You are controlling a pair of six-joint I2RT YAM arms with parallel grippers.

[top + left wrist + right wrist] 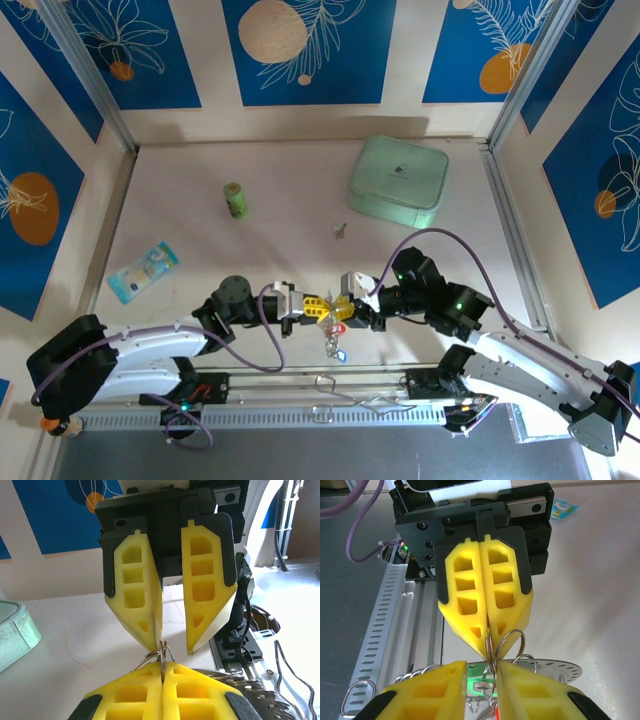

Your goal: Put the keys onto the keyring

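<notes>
From above, the two arms meet nose to nose near the front edge of the table (pixel 280 170). The left gripper (pixel 312 308) and the right gripper (pixel 346 310) are almost touching, and a small cluster of keys (pixel 335 346) with blue and red tags dangles just beneath them. One plain silver key (pixel 340 231) lies alone further back. It is well apart from the arms, between the green bottle (pixel 235 200) and the mint-green box (pixel 398 181), and a blue packet (pixel 143 270) sits off to the left. In the left wrist view, the left gripper (pixel 163 672) has its yellow fingers pressed flat together, clamped on a thin wire loop of the keyring (pixel 162 656) that stands upright out of the seam. Facing it, the right gripper (pixel 173 649) has its fingers plainly apart, and one tip comes down just beside the top of that loop. In the right wrist view, the left gripper (pixel 488 640) is again shut tight, with the keyring (pixel 507 641) curling out from its tips in a couple of wire turns. The right gripper (pixel 481 674) at the bottom is spread, and the wire runs down into the gap close to one finger. Whether it touches that finger I cannot tell. A silvery band punched with holes (pixel 555 669) curves away beneath, and how it joins the loops is unclear.
</notes>
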